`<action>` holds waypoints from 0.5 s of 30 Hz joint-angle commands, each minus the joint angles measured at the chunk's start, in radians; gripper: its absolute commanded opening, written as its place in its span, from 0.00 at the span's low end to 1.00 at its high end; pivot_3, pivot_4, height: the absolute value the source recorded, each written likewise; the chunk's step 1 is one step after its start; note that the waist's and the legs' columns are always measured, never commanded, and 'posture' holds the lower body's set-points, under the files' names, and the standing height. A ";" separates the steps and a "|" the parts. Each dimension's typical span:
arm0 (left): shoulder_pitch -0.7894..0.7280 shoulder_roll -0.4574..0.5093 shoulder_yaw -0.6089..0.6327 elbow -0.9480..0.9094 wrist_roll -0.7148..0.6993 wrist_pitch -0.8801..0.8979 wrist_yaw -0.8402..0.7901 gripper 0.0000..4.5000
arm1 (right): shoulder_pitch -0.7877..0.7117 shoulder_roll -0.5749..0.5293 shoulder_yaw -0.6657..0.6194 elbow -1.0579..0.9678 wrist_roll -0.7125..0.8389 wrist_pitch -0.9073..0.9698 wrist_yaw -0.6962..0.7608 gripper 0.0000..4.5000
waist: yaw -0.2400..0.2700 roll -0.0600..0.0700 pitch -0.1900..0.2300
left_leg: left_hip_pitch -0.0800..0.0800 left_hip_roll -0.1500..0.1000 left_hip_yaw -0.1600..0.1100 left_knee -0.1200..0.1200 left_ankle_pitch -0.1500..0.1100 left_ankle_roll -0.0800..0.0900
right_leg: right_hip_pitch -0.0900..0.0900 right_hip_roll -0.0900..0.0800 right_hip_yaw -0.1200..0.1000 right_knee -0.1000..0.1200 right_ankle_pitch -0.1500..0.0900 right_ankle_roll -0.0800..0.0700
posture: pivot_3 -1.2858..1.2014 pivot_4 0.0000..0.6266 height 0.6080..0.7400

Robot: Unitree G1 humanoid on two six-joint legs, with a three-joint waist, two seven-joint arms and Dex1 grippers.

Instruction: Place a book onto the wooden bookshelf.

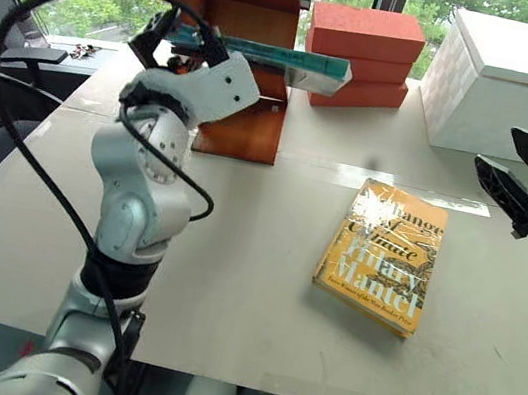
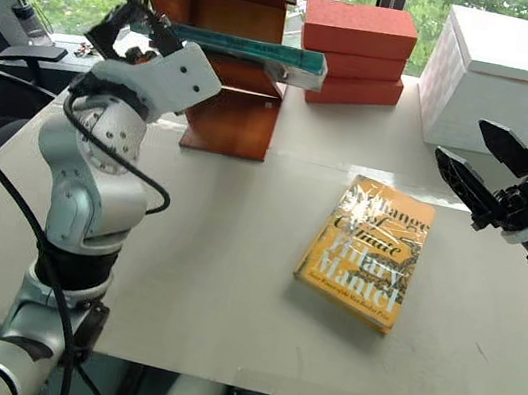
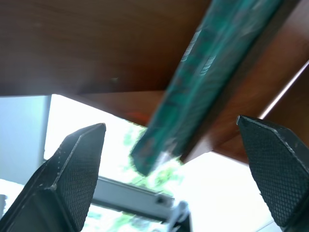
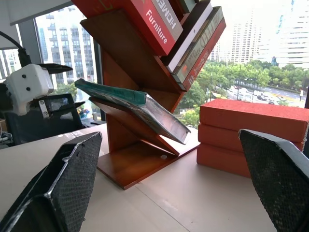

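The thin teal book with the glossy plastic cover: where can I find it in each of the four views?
Left eye view: thin teal book at top centre, lying on the reddish-brown wooden bookshelf.
Right eye view: top centre, same shelf.
Left wrist view: a slanted teal band under dark wood, between the open left gripper's fingers.
Right wrist view: left of centre, on a slanted shelf.
Shared landmark: the stack of red-orange bricks.

The thin teal paperback book has a glossy, crinkled cover and lies on the reddish-brown wooden bookshelf. Beside that shelf stand plain red-orange bricks and a white box. The yellow-orange book carries large white lettering and dark ornamental patterning.
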 commanded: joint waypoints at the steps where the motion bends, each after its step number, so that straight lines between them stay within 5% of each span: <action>1: 0.068 -0.090 0.068 0.018 -0.271 -0.135 0.074 0.99 | 0.002 0.003 -0.028 -0.019 0.003 -0.023 0.001 1.00 | 0.000 0.000 0.000 | 0.000 0.000 0.000 0.001 0.000 0.000 | 0.000 0.000 0.000 0.000 0.000 0.000 | 0.52 0.24 0.85; 2: 0.085 -0.110 0.077 0.037 -0.346 -0.198 0.086 0.99 | 0.005 0.004 -0.028 -0.021 0.002 -0.024 -0.002 1.00 | 0.000 0.000 0.000 | 0.000 0.000 0.000 0.002 0.000 0.000 | 0.000 0.000 0.000 0.000 0.000 0.000 | 0.52 0.24 0.85; 4: 0.092 -0.149 0.072 0.120 -0.451 -0.284 0.116 0.82 | 0.007 0.007 -0.027 -0.024 0.001 -0.026 -0.007 1.00 | 0.000 0.000 0.000 | 0.000 0.000 0.000 0.003 0.000 0.000 | 0.001 0.000 0.000 0.001 0.000 0.000 | 0.52 0.24 0.85; 11: -0.068 -0.148 -0.054 0.563 -0.515 -0.680 0.280 0.03 | 0.008 0.003 -0.034 -0.041 0.000 -0.025 -0.019 1.00 | 0.000 0.000 0.000 | 0.000 0.000 -0.001 0.010 0.000 0.000 | 0.005 0.000 0.000 0.001 0.000 0.000 | 0.52 0.24 0.85; 15: -0.180 -0.209 -0.130 0.798 -0.542 -0.856 0.335 0.01 | 0.016 -0.002 -0.041 -0.051 -0.002 -0.026 -0.025 1.00 | 0.004 0.000 0.000 | 0.000 -0.001 -0.001 0.010 0.000 0.000 | 0.005 0.000 0.000 0.001 0.001 0.001 | 0.52 0.24 0.85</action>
